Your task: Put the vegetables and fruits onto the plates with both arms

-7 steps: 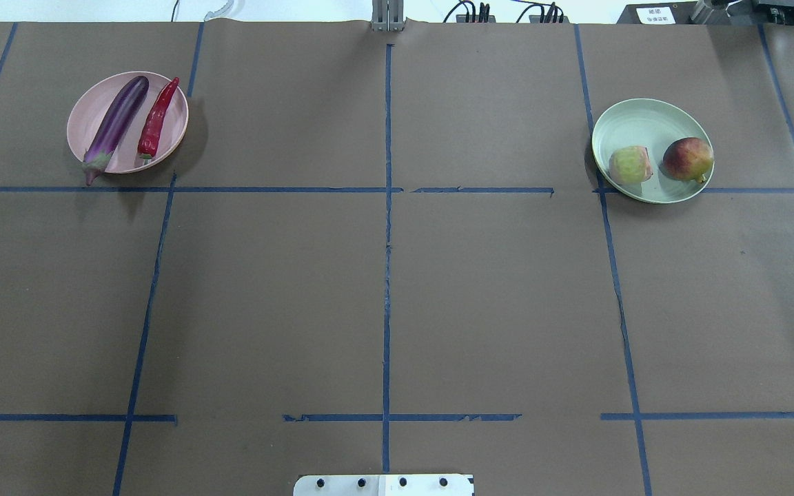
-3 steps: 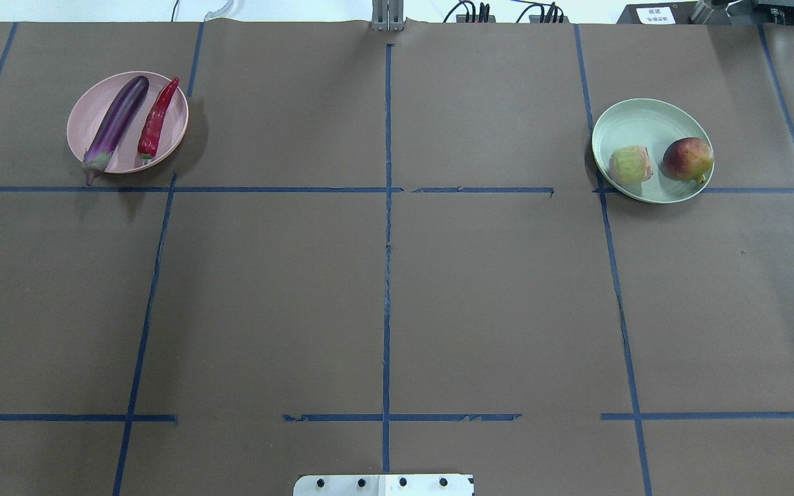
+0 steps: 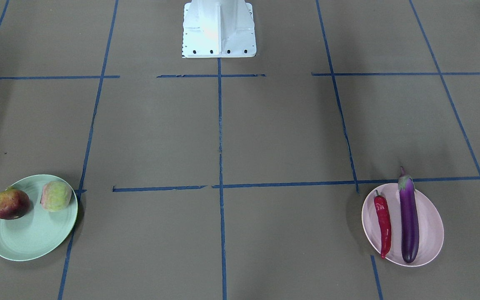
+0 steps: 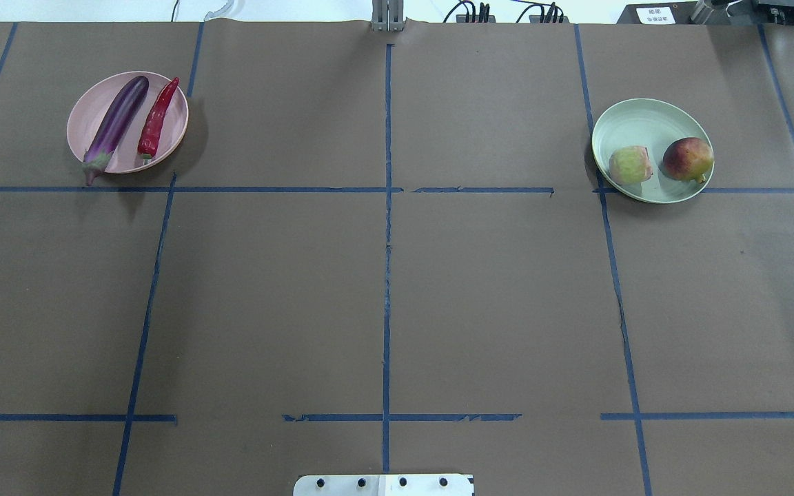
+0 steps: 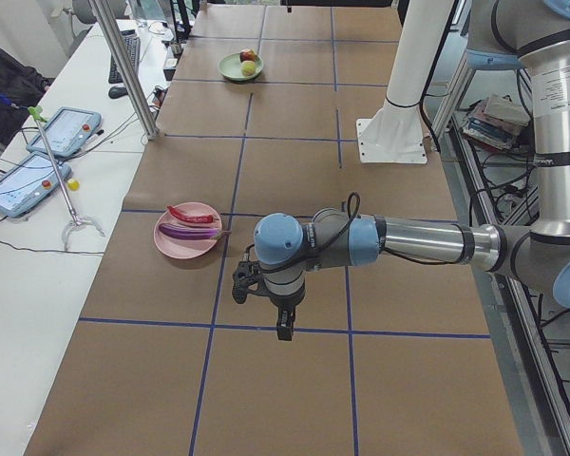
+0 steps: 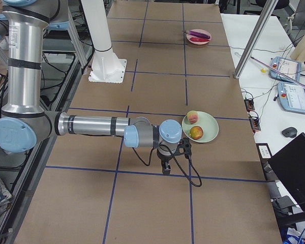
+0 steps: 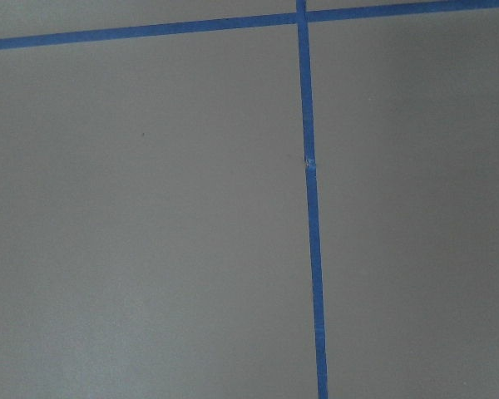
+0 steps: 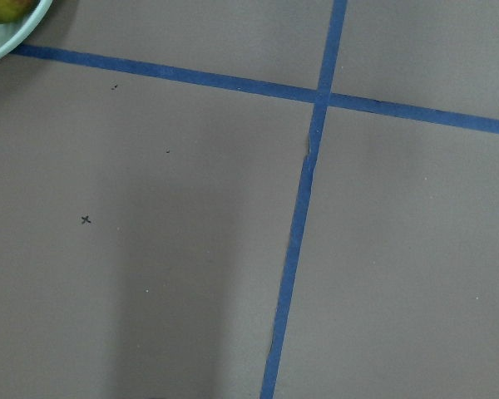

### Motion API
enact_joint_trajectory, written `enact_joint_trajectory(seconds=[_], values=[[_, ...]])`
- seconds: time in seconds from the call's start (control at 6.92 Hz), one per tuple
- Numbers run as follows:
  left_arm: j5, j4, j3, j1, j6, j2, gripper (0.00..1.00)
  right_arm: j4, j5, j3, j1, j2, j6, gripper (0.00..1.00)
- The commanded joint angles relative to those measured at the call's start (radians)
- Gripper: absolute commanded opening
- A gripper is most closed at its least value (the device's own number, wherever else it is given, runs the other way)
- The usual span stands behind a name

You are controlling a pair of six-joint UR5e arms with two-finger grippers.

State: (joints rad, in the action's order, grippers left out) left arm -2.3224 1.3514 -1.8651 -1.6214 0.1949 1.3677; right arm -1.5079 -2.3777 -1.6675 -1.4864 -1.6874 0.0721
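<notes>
We are judging the task as done, as far as these views are showing. Taking the white base point(image 4: 383, 484) as our landmark, the pink plate point(image 4: 87, 110) is sitting on the table point(image 4: 397, 275) far out from the base on the robot's left. It is carrying both vegetables: the eggplant point(image 4: 116, 124) and the chili point(image 4: 156, 118) are lying side by side along it, apart from each other. The eggplant's stem end is poking over the rim on the side facing the base. The green plate point(image 4: 635, 120) is sitting far out from the base on the robot's right and is carrying both fruits. The pale fruit point(image 4: 630, 165) and the dark red fruit point(image 4: 688, 158) are resting close together on the half nearer the base. We are finding no food lying loose on the table. The left claw point(image 5: 283, 328) is hanging over bare table apart from the pink plate, and the right claw point(image 6: 165, 168) is hanging over bare table near the green plate. Both are showing only in the side views, so we cannot tell how wide either is standing. With all four foods on the plates, we are taking it that neither is carrying any. We are expecting nothing left but pulling the arms back toward the base.
</notes>
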Motion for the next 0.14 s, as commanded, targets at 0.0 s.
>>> enact_joint_trajectory(seconds=[0.0], values=[[0.0, 0.0, 0.001, 0.0, 0.0, 0.001, 1.0, 0.0, 0.0, 0.0, 0.0, 0.0, 0.0, 1.0]])
